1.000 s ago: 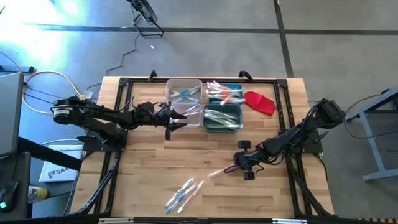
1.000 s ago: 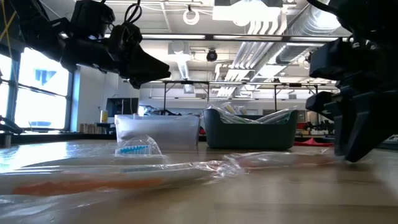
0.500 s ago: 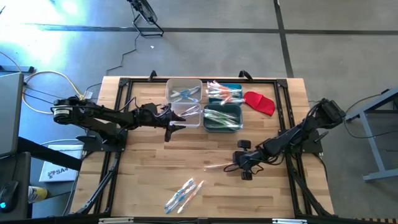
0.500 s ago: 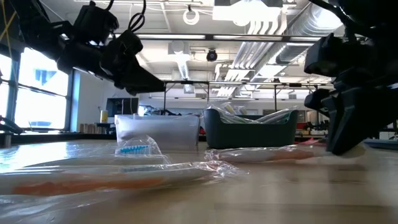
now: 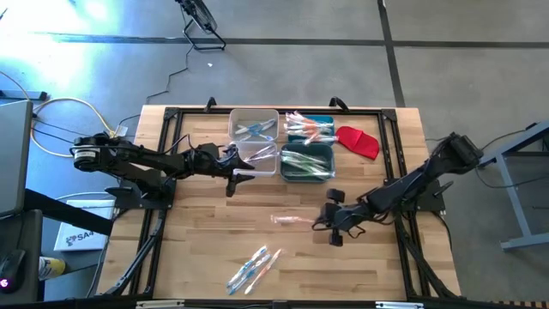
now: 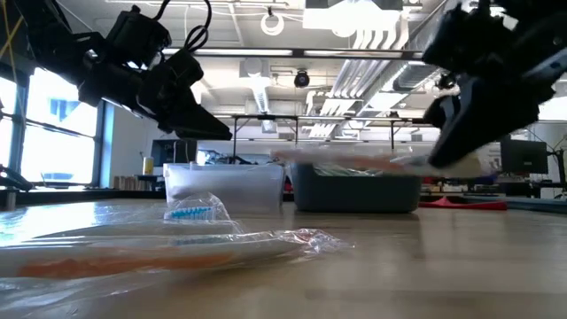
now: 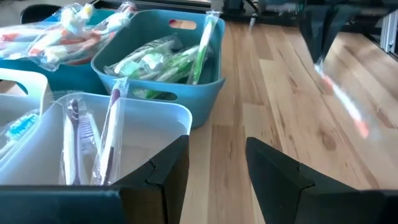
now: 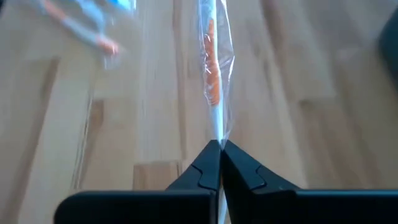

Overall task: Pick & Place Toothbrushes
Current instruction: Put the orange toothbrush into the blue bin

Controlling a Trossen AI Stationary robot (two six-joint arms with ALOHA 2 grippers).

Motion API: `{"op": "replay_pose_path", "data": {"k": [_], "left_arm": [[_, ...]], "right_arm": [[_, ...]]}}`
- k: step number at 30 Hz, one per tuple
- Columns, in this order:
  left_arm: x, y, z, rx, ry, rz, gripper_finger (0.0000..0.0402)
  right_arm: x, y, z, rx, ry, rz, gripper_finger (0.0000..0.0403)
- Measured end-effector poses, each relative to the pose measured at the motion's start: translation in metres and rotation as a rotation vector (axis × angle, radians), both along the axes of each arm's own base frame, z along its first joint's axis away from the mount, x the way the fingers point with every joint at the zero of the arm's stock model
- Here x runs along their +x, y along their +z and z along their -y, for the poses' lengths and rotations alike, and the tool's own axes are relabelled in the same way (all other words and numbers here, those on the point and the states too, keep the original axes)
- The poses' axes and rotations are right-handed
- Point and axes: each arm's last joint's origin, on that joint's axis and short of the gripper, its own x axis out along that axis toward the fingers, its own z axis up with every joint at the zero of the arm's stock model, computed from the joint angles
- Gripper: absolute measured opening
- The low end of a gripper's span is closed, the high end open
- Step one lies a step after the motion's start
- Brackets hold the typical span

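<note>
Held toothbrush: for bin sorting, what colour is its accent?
Orange, best in the right wrist view: toothbrush pinched by the right gripper.

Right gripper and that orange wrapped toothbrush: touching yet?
Touching. In the right wrist view the right gripper is shut on the end of the orange toothbrush, with the wrapper pinched between its tips.

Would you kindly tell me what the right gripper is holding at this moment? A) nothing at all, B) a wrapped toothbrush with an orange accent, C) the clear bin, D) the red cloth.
B: the right gripper is shut on a wrapped toothbrush with an orange accent, and the low view shows it lifted off the table.
</note>
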Motion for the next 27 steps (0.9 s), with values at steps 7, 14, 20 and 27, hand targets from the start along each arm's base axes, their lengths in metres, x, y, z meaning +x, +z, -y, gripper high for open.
{"op": "replay_pose_path", "data": {"k": [7,14,20,27], "left_arm": [[0.000,0.000,0.000,0.004,-0.002,0.000,0.0157],[0.000,0.000,0.000,0.030,-0.010,-0.001,0.0157],[0.000,0.000,0.000,0.032,-0.011,-0.001,0.0157],[0.000,0.000,0.000,0.055,-0.018,-0.002,0.0157]], "right_arm": [[-0.008,0.037,0.010,-0.076,-0.088,0.182,0.0003],[-0.018,0.071,0.033,-0.199,-0.220,0.340,0.0003],[-0.020,0.086,0.062,-0.308,-0.319,0.384,0.0004],[-0.016,0.089,0.105,-0.382,-0.425,0.343,0.0004]]}}
